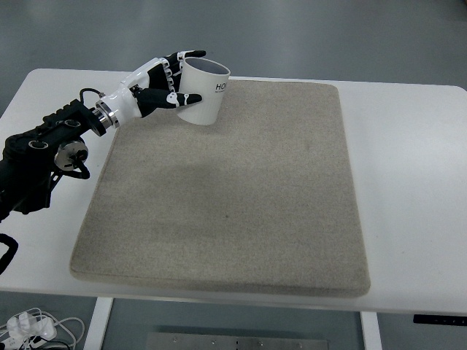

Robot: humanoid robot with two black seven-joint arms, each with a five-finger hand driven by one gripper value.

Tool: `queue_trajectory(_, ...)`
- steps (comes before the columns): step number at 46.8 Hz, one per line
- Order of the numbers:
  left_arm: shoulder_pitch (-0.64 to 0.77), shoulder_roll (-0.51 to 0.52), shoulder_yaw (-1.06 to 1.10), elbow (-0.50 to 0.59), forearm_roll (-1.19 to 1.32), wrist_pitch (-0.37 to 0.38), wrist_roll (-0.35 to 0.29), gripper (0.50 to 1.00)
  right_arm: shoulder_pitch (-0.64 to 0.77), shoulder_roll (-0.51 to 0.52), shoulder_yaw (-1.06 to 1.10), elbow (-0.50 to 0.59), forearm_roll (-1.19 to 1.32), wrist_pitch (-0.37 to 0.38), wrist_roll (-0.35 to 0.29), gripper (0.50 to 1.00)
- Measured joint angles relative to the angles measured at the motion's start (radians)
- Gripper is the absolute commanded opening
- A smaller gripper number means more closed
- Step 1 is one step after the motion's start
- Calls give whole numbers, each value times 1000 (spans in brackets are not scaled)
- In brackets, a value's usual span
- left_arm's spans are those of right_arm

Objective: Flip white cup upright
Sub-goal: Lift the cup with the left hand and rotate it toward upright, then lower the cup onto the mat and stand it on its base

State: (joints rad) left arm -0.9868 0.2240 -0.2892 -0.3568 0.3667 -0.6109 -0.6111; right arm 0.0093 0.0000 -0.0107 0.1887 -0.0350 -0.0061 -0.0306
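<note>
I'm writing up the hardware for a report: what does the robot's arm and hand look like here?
The left arm is black, with bulky joints and a loose black cable looping near the wrist. A silver ring joins it to the left hand, which is white-shelled with black finger segments and white finger joints.

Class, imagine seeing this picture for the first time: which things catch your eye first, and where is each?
The left robot hand, black and white, grips a white cup at the far left corner of the mat, its opening tilted up. The large grey-beige mat covers most of the white table.
</note>
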Motion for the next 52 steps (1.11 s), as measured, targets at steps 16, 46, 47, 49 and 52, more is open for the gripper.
queue_trajectory(16, 59, -9, 11, 68, 9, 24, 0, 500, 0, 0, 0, 0, 0, 0, 0, 952)
queue_trajectory(46, 50, -66, 8, 56, 11, 131, 0, 500, 0, 0, 0, 0, 0, 0, 0, 952)
queue_trajectory(47, 48, -68, 8, 56, 11, 134, 0, 500, 0, 0, 0, 0, 0, 0, 0, 952)
queue_trajectory(49, 41, -73, 8, 56, 11, 142, 0, 500, 0, 0, 0, 0, 0, 0, 0, 952)
queue_trajectory(52, 36, -81, 8, 55, 11, 155, 0, 500, 0, 0, 0, 0, 0, 0, 0, 952)
